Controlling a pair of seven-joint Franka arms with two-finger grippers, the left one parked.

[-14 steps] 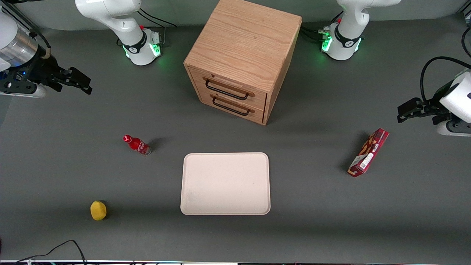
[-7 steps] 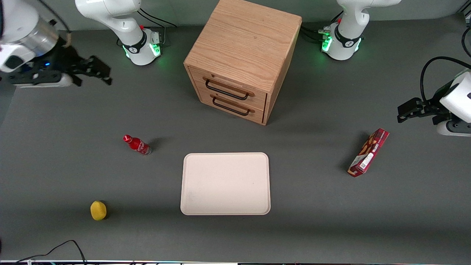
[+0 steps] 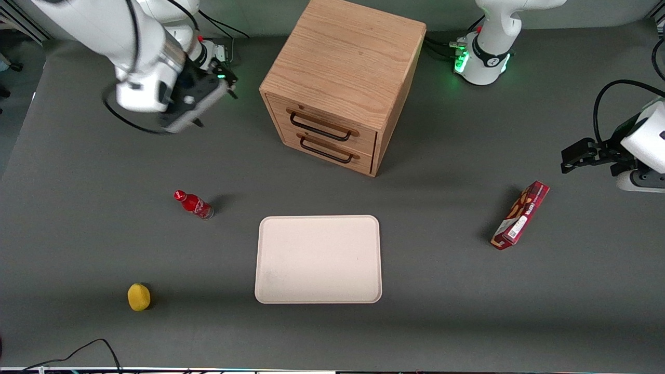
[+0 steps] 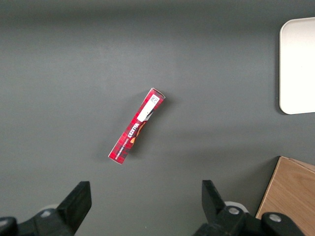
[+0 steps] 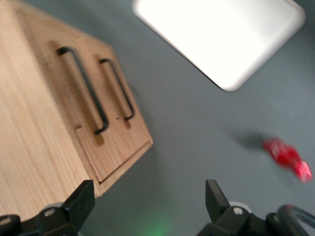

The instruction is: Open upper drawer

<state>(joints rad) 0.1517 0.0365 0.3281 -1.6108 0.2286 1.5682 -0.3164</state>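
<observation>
We see even, soft overhead light; the gripper [image 3: 215,98] is motion-blurred beside the cabinet [image 3: 343,78], and the tray [image 5: 221,37] glares white.

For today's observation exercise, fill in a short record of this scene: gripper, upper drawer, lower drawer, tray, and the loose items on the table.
gripper: gripper open, holding nothing, in the air beside the cabinet, toward the working arm's end
upper drawer: upper drawer shut, handle untouched
lower drawer: lower drawer shut
tray: tray nearer the front camera than the cabinet
loose items: bottle, yellow ball, red box
</observation>
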